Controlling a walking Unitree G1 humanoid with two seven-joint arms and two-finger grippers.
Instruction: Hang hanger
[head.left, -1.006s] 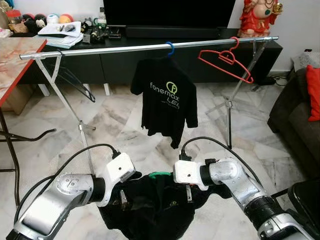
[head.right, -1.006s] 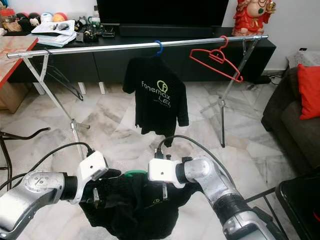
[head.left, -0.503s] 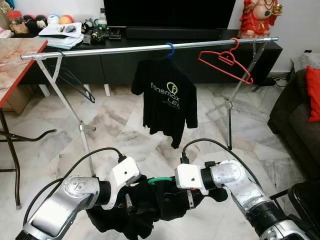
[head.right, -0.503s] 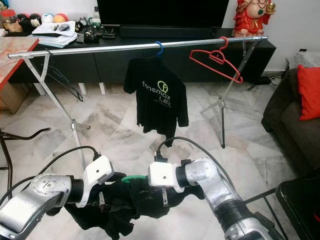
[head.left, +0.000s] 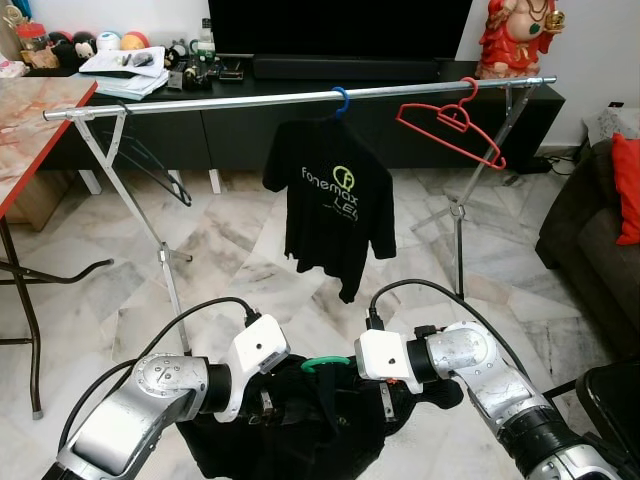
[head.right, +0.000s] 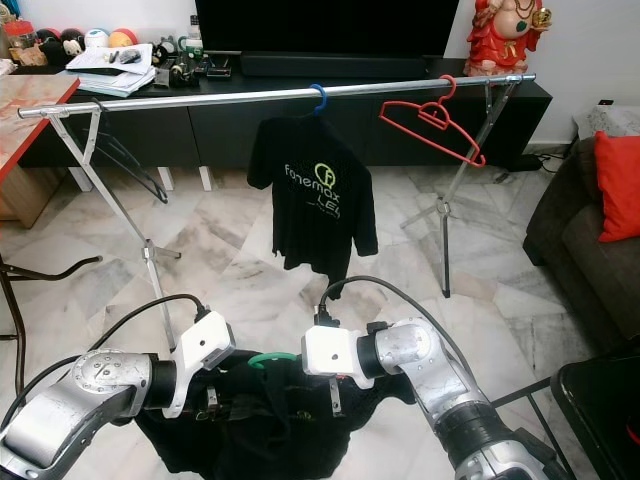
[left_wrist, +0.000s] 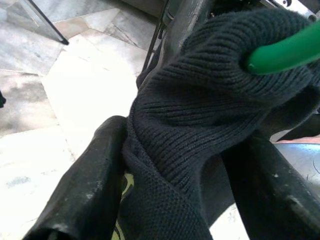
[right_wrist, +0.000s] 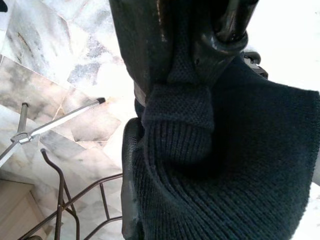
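Note:
A black knit garment (head.left: 300, 430) on a green hanger (head.left: 325, 364) hangs low between my two grippers. My left gripper (head.left: 262, 405) is open at its left side; in the left wrist view the fingers (left_wrist: 90, 185) stand wide apart around the cloth (left_wrist: 200, 120) beside the green hanger (left_wrist: 285, 50). The right gripper (head.left: 385, 400) is shut on the right side, its fingers (right_wrist: 145, 45) pinching a fold of cloth (right_wrist: 225, 165). Ahead stands a silver rail (head.left: 250, 98) carrying a black T-shirt (head.left: 340, 215) on a blue hanger (head.left: 341, 97), a bare red hanger (head.left: 450, 125) and a black hanger (head.left: 150, 165).
A red-edged table (head.left: 30, 110) stands at the left and a dark sofa (head.left: 590, 230) with a red cushion (head.left: 627, 185) at the right. Behind the rail runs a black TV cabinet (head.left: 300, 130). A dark wire-framed object (head.left: 610, 400) sits by my right arm. Marble floor lies between me and the rail.
The garment was bunched between the grippers half a second ago and now hangs flatter. The green hook stands up more clearly between the two grippers. Both arms stay low and close together.

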